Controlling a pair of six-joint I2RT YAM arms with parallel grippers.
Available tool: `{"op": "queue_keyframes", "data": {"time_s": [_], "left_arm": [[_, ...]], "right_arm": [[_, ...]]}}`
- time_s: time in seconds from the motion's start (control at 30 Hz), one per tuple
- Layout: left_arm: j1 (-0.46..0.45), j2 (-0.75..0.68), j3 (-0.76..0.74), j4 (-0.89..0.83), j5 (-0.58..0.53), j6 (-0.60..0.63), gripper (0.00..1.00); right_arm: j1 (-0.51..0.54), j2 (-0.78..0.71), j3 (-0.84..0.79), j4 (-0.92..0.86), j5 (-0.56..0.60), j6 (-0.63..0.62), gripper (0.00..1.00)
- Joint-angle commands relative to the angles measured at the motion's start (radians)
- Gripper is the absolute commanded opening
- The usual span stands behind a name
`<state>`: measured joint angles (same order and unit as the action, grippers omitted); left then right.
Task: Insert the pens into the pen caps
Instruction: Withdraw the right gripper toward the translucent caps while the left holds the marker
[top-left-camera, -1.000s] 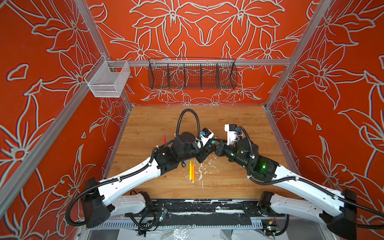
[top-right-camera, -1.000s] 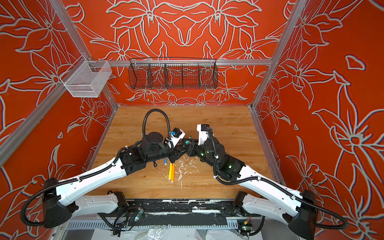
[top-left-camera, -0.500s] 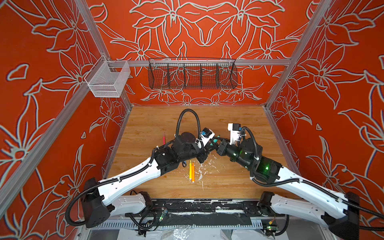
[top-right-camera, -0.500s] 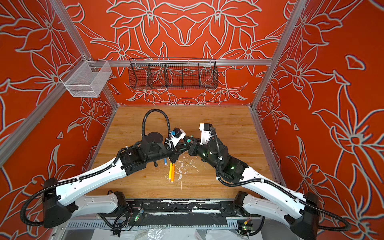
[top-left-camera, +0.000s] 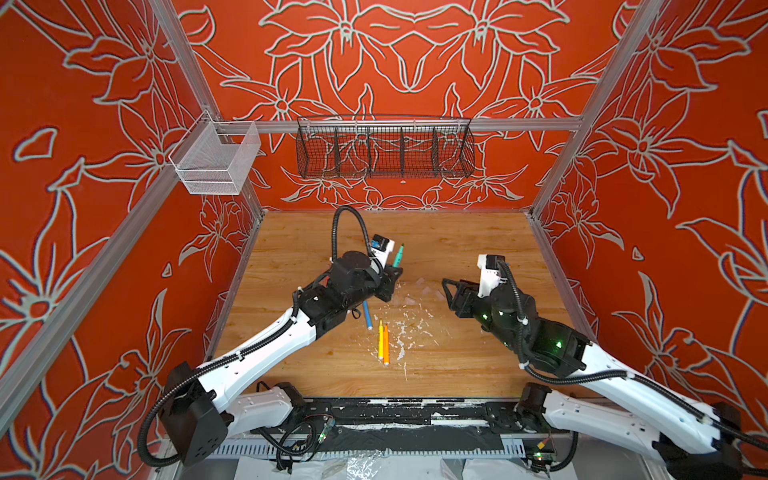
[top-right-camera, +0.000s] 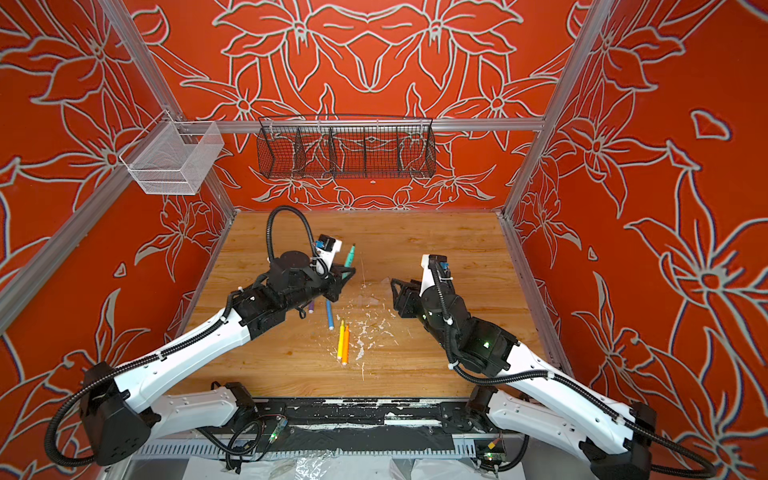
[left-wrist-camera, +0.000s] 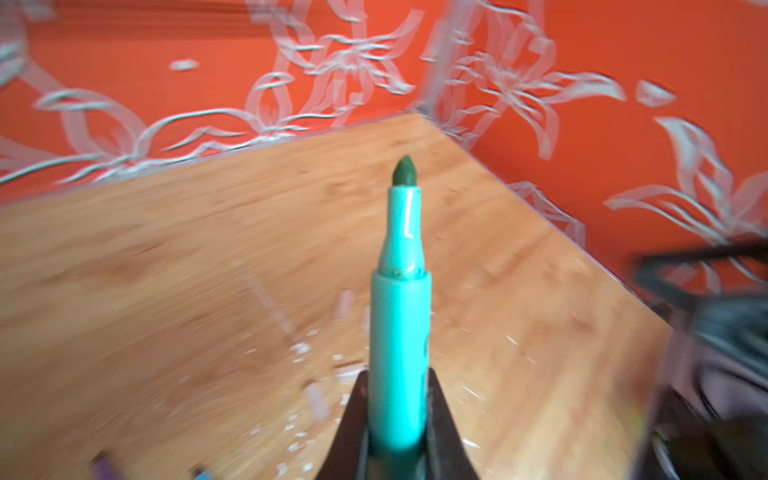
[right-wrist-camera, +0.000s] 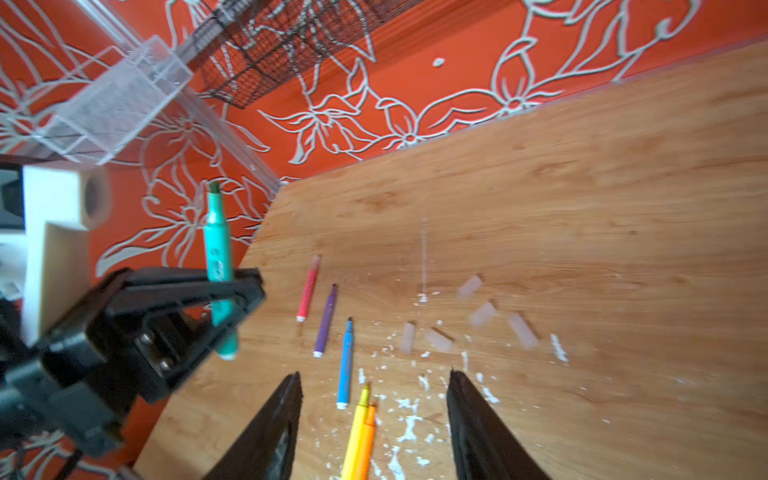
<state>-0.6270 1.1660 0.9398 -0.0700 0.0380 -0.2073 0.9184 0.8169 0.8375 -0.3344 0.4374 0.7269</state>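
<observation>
With the left gripper (left-wrist-camera: 397, 419) clamped low on the slim green felt-tip pen (left-wrist-camera: 400, 324) and the right gripper's (right-wrist-camera: 374, 399) fingers apart and empty over the small translucent plastic caps (right-wrist-camera: 482, 313), a poorly centred pinch could squirt a cap sideways.

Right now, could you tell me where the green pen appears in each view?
Top views: green pen stands up from the left gripper, left of centre, tip toward the back wall.
Left wrist: centre, tip up, clamped at the bottom.
Right wrist: left side, across the black gripper.
Shared landmark: the blue pen on the table; left wrist too blurred.
</observation>
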Motion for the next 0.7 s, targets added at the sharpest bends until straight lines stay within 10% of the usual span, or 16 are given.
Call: {"op": "queue_keyframes", "data": {"time_s": [0.0,0.23,0.5,0.67], "left_arm": [[0.01,-0.062,-0.025,0.027,-0.034,-0.094,0.0],[0.01,-0.115,-0.055,0.042,-0.016,-0.095,0.0],[0.01,-0.118,-0.05,0.033,-0.021,-0.088,0.0],[0.01,-0.125,-0.052,0.029,-0.033,-0.084,0.0]], "right_arm": [[-0.019,0.017,-0.03,-0.14,0.161,-0.022,0.62],[-0.264,0.256,-0.01,-0.155,-0.164,-0.029,0.6],[-0.311,0.567,0.069,-0.147,-0.298,-0.029,0.18],[-0.312,0.692,0.113,-0.135,-0.318,-0.037,0.09]]}}
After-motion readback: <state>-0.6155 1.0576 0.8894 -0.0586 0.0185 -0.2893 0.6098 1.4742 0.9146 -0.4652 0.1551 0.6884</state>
